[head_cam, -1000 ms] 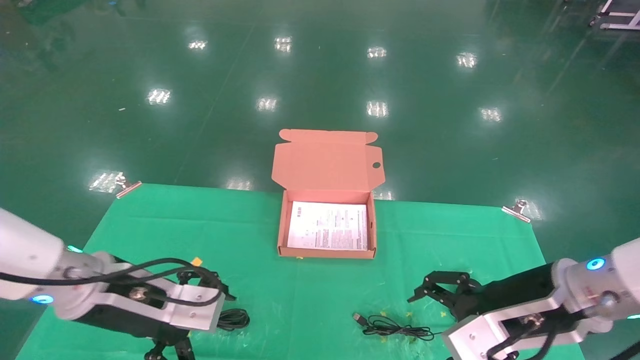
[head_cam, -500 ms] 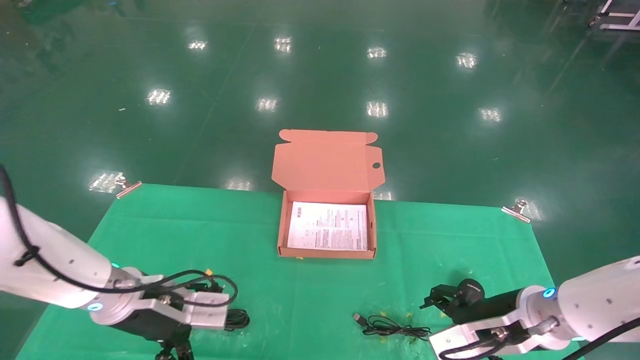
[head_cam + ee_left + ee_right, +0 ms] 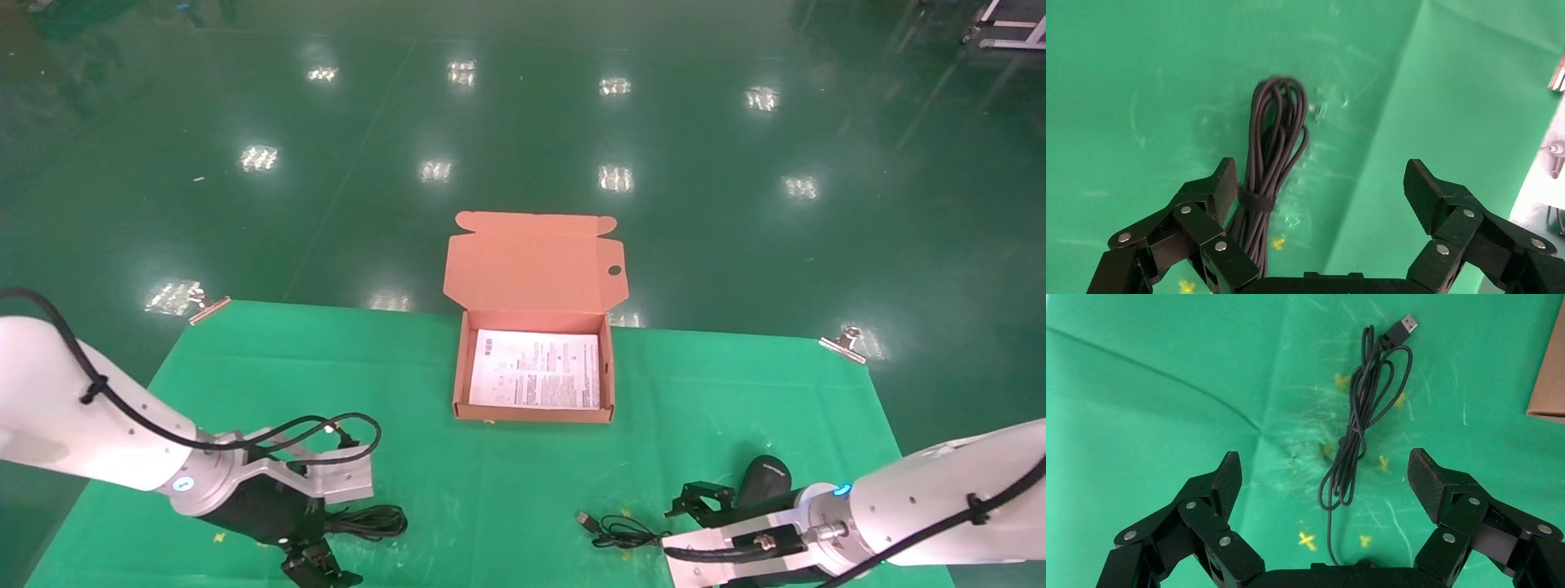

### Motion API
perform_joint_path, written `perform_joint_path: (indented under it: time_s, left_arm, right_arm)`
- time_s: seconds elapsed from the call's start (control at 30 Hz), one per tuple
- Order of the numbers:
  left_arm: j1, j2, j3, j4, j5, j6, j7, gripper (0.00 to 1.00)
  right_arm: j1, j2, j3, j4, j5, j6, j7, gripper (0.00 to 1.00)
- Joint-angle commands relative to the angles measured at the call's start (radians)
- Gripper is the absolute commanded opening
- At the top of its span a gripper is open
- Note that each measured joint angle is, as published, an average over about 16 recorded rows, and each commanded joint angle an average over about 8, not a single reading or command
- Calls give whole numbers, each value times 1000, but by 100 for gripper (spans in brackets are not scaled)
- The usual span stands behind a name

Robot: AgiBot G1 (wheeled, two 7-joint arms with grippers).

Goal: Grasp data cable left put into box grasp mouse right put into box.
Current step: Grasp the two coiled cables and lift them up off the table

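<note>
The data cable [image 3: 374, 521], a black bundle tied with a strap, lies on the green cloth at the near left. In the left wrist view, the bundle [image 3: 1273, 144] runs along one finger [image 3: 1223, 187] of my open left gripper [image 3: 1324, 184], and the rest of the gap is empty. That gripper [image 3: 320, 567] is low at the near edge. The black mouse [image 3: 764, 475] lies near right, its cord [image 3: 629, 532] coiled to its left. My right gripper [image 3: 695, 500] is open beside the mouse; the cord [image 3: 1361, 416] and USB plug [image 3: 1408, 323] lie beyond its gap [image 3: 1324, 478]. The open box [image 3: 460, 384] holds a white sheet.
The box's lid [image 3: 531, 261] stands open at the far side. A box corner [image 3: 1551, 386] shows in the right wrist view. Metal clips [image 3: 842, 343] hold the cloth's [image 3: 327, 392] far corners. Green floor lies beyond the table.
Both arms have come down toward the cloth and drawn back toward the near edge. The left gripper now sits at the data cable, and the right gripper sits low beside the mouse.
</note>
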Motion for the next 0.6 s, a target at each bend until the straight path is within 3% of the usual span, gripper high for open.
perform_joint_path:
  time_s: [0.03, 0.43, 0.47, 0.6]
  left_arm:
    - [-2, 15, 0, 54, 1, -14, 21, 100]
    - [-10, 71, 15, 242, 40, -123, 142, 100]
    - [-12, 74, 14, 252, 41, -132, 151, 93]
    - [-15, 81, 12, 284, 42, -158, 180, 43]
  right_arm:
    - [0, -19, -3, -36, -6, 12, -2, 100]
    - [-6, -96, -15, -198, -43, 108, -77, 100]
    - [-6, -102, -15, -211, -44, 115, -81, 94]
    - [-6, -120, -15, -253, -48, 134, -93, 44]
